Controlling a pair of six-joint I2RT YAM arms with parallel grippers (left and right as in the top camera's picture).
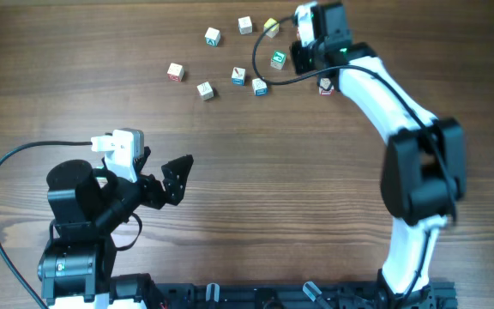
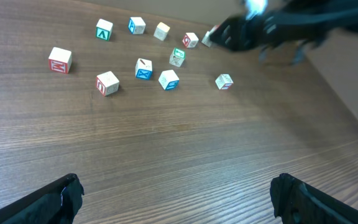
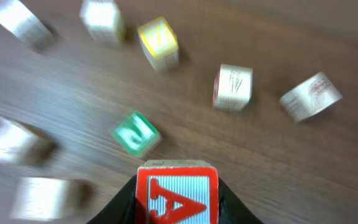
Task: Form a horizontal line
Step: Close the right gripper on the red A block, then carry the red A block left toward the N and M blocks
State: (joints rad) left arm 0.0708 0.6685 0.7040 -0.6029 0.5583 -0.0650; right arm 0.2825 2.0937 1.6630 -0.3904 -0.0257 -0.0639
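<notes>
1. Wooden table: bears white letter cubes scattered loosely to the left of, above and below the green letter cube, not lined up in any row.
2. Right arm: reaches in from the right of the green letter cube.
3. Left gripper: hangs well below and left of the green letter cube, jaws spread wide, holding nothing.
4. Right gripper: clamps the red A cube from both sides, just beside the green letter cube.
5. Yellow-faced cube: lies beyond the green letter cube, apart from it.

Brown wood-grain table bears about a dozen letter cubes — green cube, yellow cube among them
</notes>
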